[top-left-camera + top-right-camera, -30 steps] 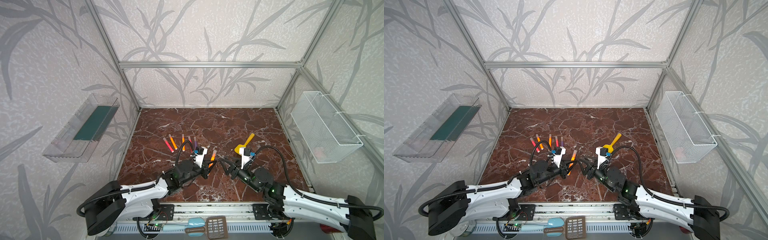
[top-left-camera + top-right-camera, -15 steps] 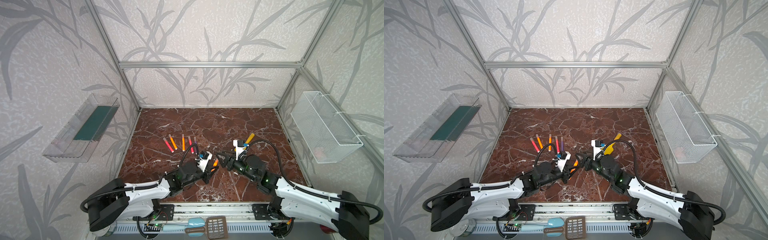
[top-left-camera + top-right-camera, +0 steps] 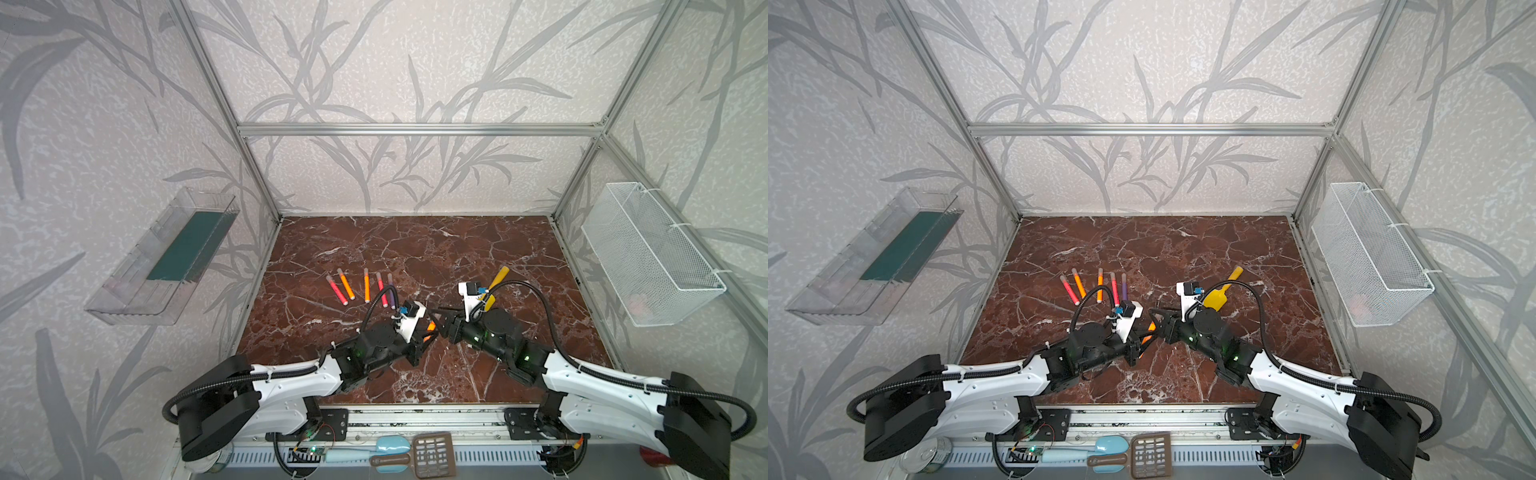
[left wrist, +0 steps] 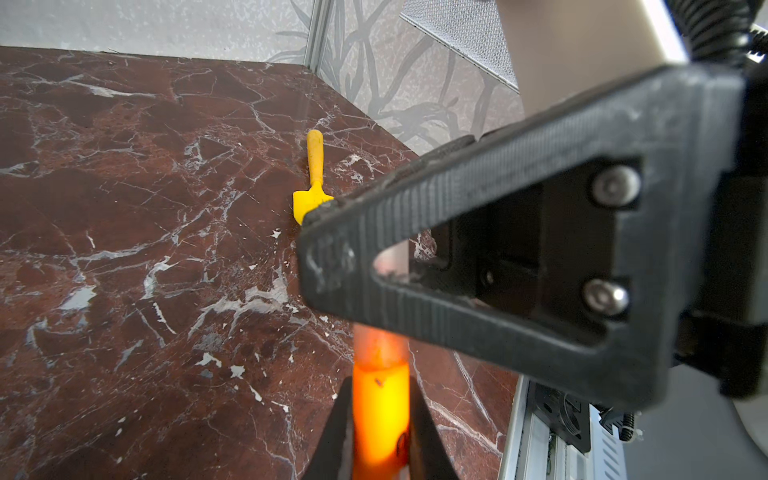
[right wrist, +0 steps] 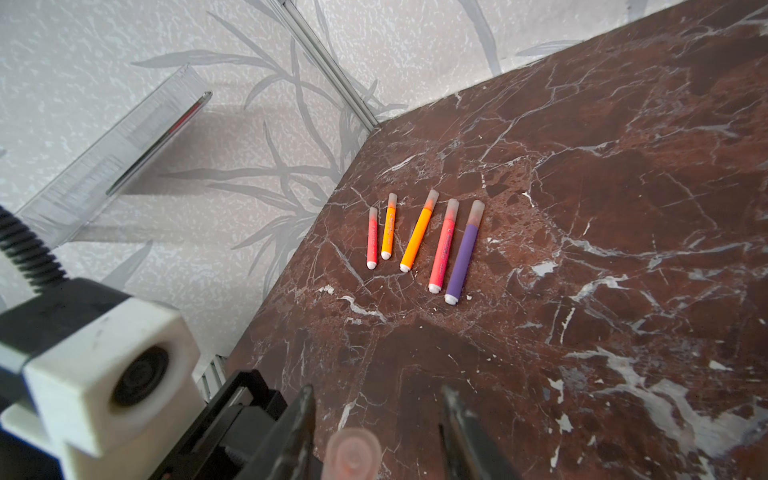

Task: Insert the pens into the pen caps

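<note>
My left gripper (image 4: pixel 380 399) is shut on an orange pen (image 4: pixel 380 415), lifted above the table at front centre. The pen (image 3: pixel 431 326) carries a translucent pinkish pen cap (image 4: pixel 379 345) on its far end. That cap (image 5: pixel 353 455) sits end-on between the spread jaws of my right gripper (image 5: pixel 377 395), nearer one finger, with a gap on the other side. In both top views the two grippers meet tip to tip, left gripper (image 3: pixel 426 332) against right gripper (image 3: pixel 441 323). Several other capped pens (image 5: pixel 419 232) lie in a row on the marble (image 3: pixel 365 286), orange, red-pink and purple (image 5: pixel 463 259).
A yellow spatula (image 3: pixel 496 282) lies behind my right wrist. A white wire basket (image 3: pixel 648 257) hangs on the right wall and a clear tray (image 3: pixel 166 257) on the left wall. Kitchen tools (image 3: pixel 415 455) lie on the front rail.
My right gripper has moved left to the raised pen's capped end, and its jaws now straddle the cap. The left gripper shifted slightly with the pen still in it.
</note>
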Available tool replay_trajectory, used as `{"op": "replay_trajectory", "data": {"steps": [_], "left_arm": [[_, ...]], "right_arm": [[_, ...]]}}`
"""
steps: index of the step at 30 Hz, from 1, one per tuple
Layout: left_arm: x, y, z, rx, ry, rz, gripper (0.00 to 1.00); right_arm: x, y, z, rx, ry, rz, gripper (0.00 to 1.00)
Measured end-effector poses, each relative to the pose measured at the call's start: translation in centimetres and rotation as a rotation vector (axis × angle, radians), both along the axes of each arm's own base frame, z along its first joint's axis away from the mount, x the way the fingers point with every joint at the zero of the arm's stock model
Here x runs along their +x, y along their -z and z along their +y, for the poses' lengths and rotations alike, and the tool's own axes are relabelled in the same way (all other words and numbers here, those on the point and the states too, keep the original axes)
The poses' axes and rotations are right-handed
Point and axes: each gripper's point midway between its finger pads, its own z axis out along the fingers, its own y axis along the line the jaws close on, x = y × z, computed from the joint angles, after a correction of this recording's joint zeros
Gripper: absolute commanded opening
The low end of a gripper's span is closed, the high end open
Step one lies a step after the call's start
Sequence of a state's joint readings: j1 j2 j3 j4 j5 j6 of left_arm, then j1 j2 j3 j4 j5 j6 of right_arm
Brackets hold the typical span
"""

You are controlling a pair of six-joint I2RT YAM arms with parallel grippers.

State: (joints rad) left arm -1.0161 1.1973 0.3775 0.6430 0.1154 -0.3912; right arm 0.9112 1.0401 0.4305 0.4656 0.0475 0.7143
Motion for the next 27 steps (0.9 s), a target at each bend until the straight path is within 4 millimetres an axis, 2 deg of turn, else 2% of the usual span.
{"op": "replay_trajectory", "data": {"steps": [11,19,22,27], "left_arm": [[0.1,0.5,0.0,0.013,-0.004,0.007,0.00],[0.2,0.8,-0.1,0.020,-0.006,0.011,0.00],[0.3,0.6,-0.1,0.017,-0.010,0.008,0.00],[0.8,0.3,0.1,0.021,-0.036,-0.011,0.00]], "right_arm": [[0.1,-1.3,0.5,0.018,-0.014,-0.011,0.42],[-0.1,-0.3,1.0,0.001,-0.038,0.015,0.26],[0.0,0.1,1.3,-0.006,-0.043,0.031,0.16],[0.2,-0.3,1.4,0.025,-0.038,0.046,0.01]]}}
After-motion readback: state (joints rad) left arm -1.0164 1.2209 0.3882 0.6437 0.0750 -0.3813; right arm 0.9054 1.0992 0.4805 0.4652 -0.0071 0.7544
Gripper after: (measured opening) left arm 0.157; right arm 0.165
